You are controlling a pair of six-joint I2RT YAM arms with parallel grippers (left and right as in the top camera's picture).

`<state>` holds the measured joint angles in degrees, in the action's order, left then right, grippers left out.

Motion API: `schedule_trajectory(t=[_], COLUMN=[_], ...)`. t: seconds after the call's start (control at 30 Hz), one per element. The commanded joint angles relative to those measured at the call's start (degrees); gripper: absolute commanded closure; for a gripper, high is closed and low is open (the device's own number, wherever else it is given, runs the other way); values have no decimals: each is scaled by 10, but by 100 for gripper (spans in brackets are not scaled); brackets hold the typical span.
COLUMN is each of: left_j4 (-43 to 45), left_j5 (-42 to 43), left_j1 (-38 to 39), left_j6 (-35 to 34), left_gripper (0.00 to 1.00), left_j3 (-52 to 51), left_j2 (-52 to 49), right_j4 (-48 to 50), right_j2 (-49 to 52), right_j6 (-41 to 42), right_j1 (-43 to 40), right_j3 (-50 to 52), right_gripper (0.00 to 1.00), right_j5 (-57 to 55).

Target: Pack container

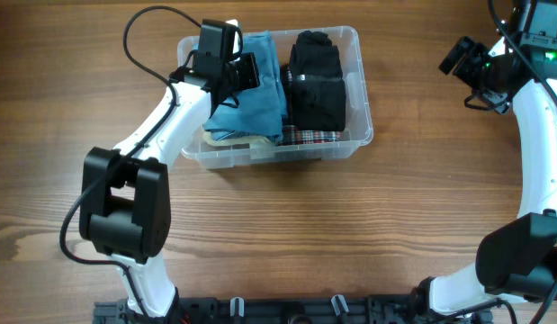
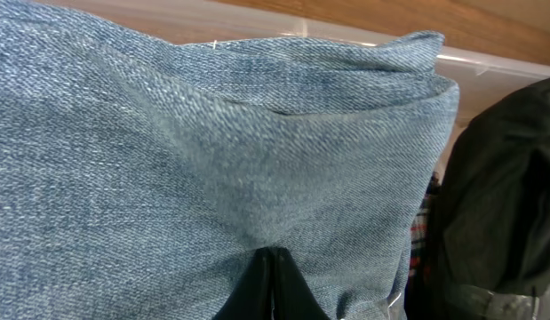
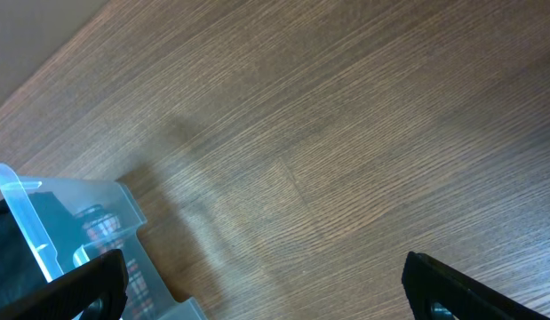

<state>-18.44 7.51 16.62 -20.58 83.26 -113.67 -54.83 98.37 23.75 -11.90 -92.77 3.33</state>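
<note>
Container (image 1: 365,112) sat on the wooden table (image 1: 395,225), toward the far edge & a bit left of centre in the overhead view. Inside: blue denim (image 1: 260,99) folded on the left side, black garment (image 1: 316,81) on the right, plaid cloth (image 1: 309,137) showing under the black one at the near wall. L gripper (image 2: 273,283) was down inside the container over the denim, jaws closed tight, tips against the fabric; couldn't tell whether any fold was pinched btwn them. R gripper (image 3: 261,267) hung well apart to the right of the container, above bare table, jaws spread wide w/ nothing in them.
</note>
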Motion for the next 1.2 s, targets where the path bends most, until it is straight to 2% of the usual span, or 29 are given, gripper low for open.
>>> schedule_trajectory(t=[0.0,0.23,0.53,0.67,1.0,1.1,1.17], left_j4=[-23,-37,-150,-186,-188,-190,-191], left_j5=[-18,-19,-81,-87,-108,-108,-108], left_j1=[5,2,2,3,1,-1,-1], left_j6=[13,14,13,14,13,13,13], left_gripper=[96,96,93,92,89,78,75], left_j3=[-21,-21,-21,-22,-24,-24,-23], left_j2=[-70,0,128,124,42,36,44], right_j4=[2,2,2,2,2,2,2], right_j2=[8,8,8,8,8,8,8], right_j6=[4,4,4,4,4,4,4], right_j1=[0,0,0,0,0,0,0], right_j3=[-5,-5,-5,-5,-5,-5,-5], right_gripper=[0,0,0,0,0,0,0], right_j5=[-10,-10,-10,-10,-10,-10,-10])
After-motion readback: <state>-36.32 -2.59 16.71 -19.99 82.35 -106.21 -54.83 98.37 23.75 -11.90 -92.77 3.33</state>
